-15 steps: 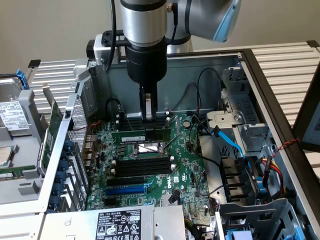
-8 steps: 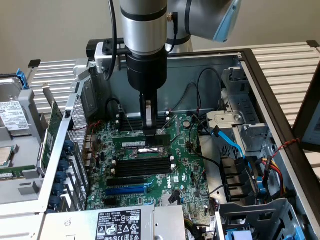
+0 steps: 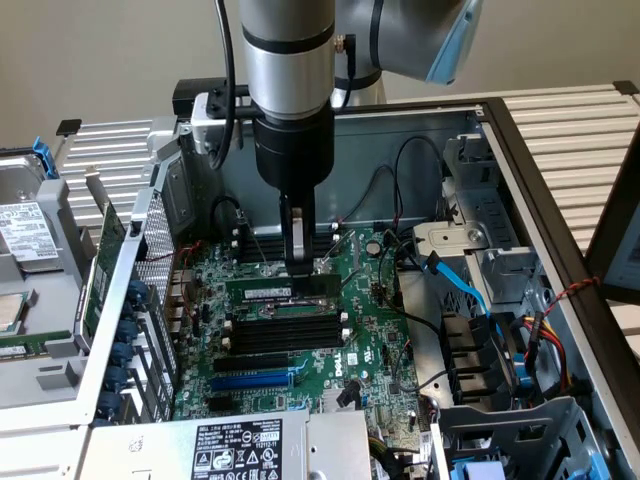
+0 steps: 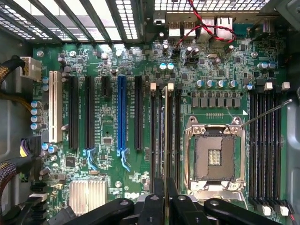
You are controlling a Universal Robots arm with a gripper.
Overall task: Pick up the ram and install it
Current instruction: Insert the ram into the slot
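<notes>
The ram (image 3: 268,290) is a thin green stick with a white label. It stands on edge over the nearer bank of black memory slots (image 3: 285,335) on the green motherboard (image 3: 372,340). My gripper (image 3: 298,262) reaches straight down and is shut on the ram's end towards the exterior view's right. In the wrist view the ram (image 4: 167,131) appears edge-on as a pale thin line, running between two black slots (image 4: 153,136). My gripper (image 4: 165,192) has a black finger pressed on each side of it. Whether the ram is seated in the slot I cannot tell.
A blue expansion slot (image 3: 255,381) (image 4: 122,112) lies beside the memory slots. An open CPU socket (image 4: 214,157) and a second bank of slots (image 4: 265,140) sit nearby. Blue cables (image 3: 470,290) and drive bays crowd the exterior view's right. Case walls (image 3: 400,130) enclose the board.
</notes>
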